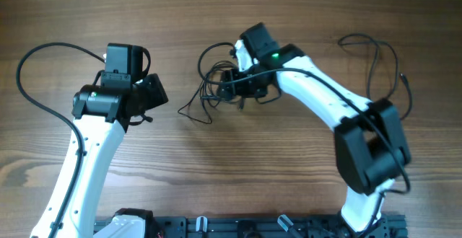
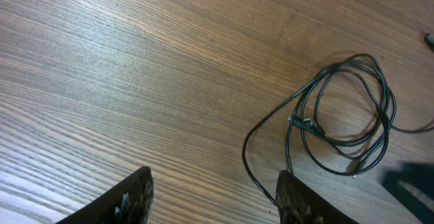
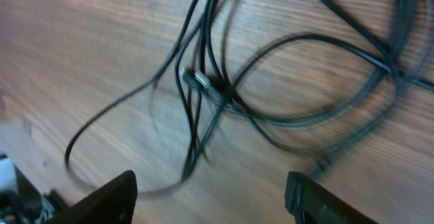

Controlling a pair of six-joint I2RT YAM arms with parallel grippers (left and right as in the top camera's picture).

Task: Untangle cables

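Overhead, we see the cables (image 1: 214,81) lying as a loose black tangle on the wooden table (image 1: 216,166). They sit about midway between its left and right edges, in the half away from the arms' bases. One cord trails out of the tangle towards the left edge.

The right gripper (image 1: 249,88) hangs directly over the right side of the tangle. In the right wrist view this gripper (image 3: 213,200) has its fingers spread wide with nothing between them. Beyond them the cables (image 3: 224,95) cross one another on the table (image 3: 81,47). A small metal-tipped plug (image 3: 196,80) lies near the crossing. Part of this view is blurred, so we cannot follow each cord.

The left gripper (image 1: 155,94) is near the tangle on its left side, apart from it. In the left wrist view the left gripper (image 2: 217,203) is also spread and empty. Its right finger sits just beside one long bend of cord. The cables (image 2: 319,83) form overlapping loops on the table (image 2: 135,61), with a small plug (image 2: 303,123) inside the loops.

A separate black cable (image 1: 390,58) loops on the table near the right edge, well apart from the tangle. An arm cable (image 1: 36,72) curves near the left edge.
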